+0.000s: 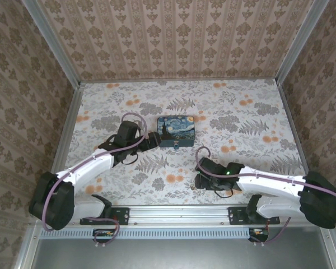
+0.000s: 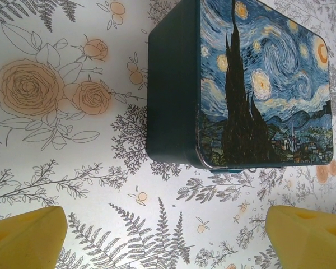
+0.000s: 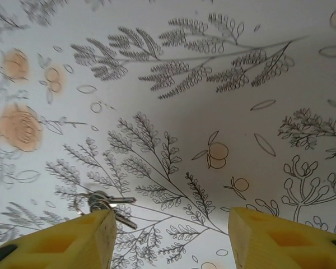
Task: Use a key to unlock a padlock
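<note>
Top external: left hand (image 1: 154, 140) beside box (image 1: 176, 130), right hand (image 1: 198, 180) low

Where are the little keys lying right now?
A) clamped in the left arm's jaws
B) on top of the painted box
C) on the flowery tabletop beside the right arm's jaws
C: the keys lie loose on the tabletop, beside the right arm's open jaws.

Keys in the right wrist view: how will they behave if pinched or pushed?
The keys look like thin metal blades on a ring, so probably rigid each, but loose together: lifting one likely lets the rest dangle and swing. They lie flat on the table, so a pinch may slip off; a push would likely slide and pivot them, not roll.
</note>
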{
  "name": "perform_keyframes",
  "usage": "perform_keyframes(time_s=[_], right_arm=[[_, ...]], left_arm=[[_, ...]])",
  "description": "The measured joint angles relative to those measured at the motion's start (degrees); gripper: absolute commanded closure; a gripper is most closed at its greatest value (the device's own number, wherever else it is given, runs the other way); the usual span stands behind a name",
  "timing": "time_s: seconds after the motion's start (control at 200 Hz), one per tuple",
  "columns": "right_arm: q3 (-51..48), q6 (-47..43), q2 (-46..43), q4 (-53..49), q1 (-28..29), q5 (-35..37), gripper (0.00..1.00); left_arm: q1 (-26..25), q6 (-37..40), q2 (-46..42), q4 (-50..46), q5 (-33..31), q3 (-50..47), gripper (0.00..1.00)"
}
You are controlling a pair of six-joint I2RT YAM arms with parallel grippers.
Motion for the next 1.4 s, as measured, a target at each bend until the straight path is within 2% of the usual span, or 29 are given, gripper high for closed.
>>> perform_keyframes(time_s=[0.18,0.36,0.72,1.4], right_arm=[[1.9,2.0,6.4,1.3,3.6,0.3,0.42],[2.5,4.0,8.6,3.7,5.9,0.7,0.42],[5.9,5.2,13.0,1.7,7.3,2.2,0.42],[7.8,8.2,10.8,3.7,10.4,3.9,0.43]], left_arm=[[-0.3,0.0,1.1,0.2,0.0,0.0,0.0],[-0.8,0.0,2.2,0.7,0.0,0.0,0.0],[-1.2,0.0,3.4,1.7,0.0,0.0,0.0],[-1.2,0.0,3.4,1.8,0.0,-0.3,0.0]])
